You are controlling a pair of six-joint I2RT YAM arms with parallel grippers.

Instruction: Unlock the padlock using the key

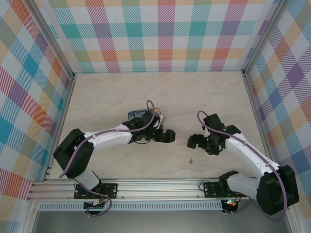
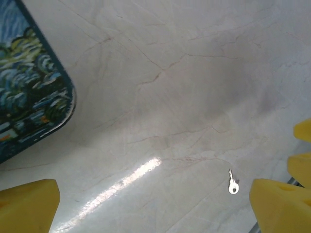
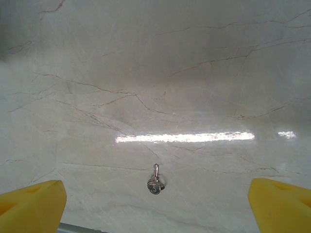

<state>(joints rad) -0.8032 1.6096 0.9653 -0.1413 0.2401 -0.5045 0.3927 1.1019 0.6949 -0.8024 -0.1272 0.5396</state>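
Two grippers hang over the middle of the table (image 1: 121,92), facing each other with a free gap between them. The left gripper (image 1: 167,136) is at the end of an arm that reaches in from the left. The right gripper (image 1: 197,141) comes in from the right at about the same depth.

In the left wrist view the left gripper (image 2: 155,208) has its yellow fingertips (image 2: 29,206) far out at the two lower corners, so the jaws stand wide apart and hold nothing. In the right wrist view the right gripper (image 3: 156,206) is the same: its yellow fingertips (image 3: 282,204) are spread to both corners, with only the table and the key on it to be seen between them.

The key (image 1: 191,160) lies flat on the table. It is nearer to the arm bases than both grippers, below the gap between them and a little more to the side of the right one. No finger touches it. In the right wrist view the key (image 3: 155,182) is almost in the centre between the fingertips, with its round head toward the camera and its thin blade pointing away. In the left wrist view the key (image 2: 233,184) is just beside the right-hand fingertip, slightly tilted.

The painted tin (image 1: 140,115) sits on the table behind the left wrist, and the arm partly covers it. Its rounded corner (image 2: 34,87) with blue swirls shows at the left edge of the left wrist view, well apart from the key.

Two more yellow pieces (image 2: 301,167) appear at the right edge of that view, and I cannot tell what they belong to.
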